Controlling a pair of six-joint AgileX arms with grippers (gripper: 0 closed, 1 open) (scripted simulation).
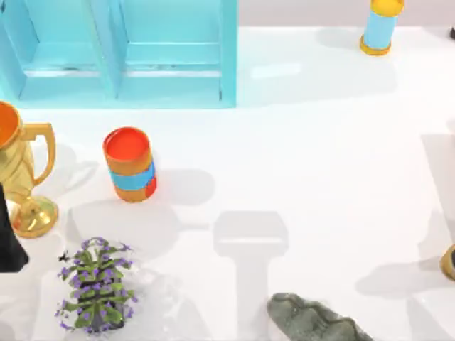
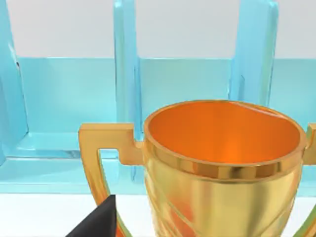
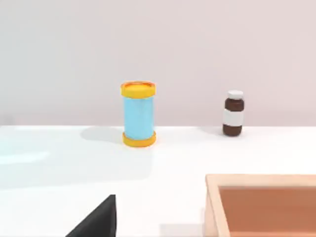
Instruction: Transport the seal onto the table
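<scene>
My left arm waits at the left edge of the white surface, just beside the gold trophy, whose orange-lined bowl stands close before the left wrist camera with the light-blue shelf unit behind it. I cannot tell how my left jaws or my right jaws stand, nor whether either has hold of anything. Close before my right wrist is a tan-brown rectangular box with a pale rim; whether it rests on the surface I cannot tell. Beyond it, along the far edge, stand a yellow-and-blue cylinder and a brown bottle.
</scene>
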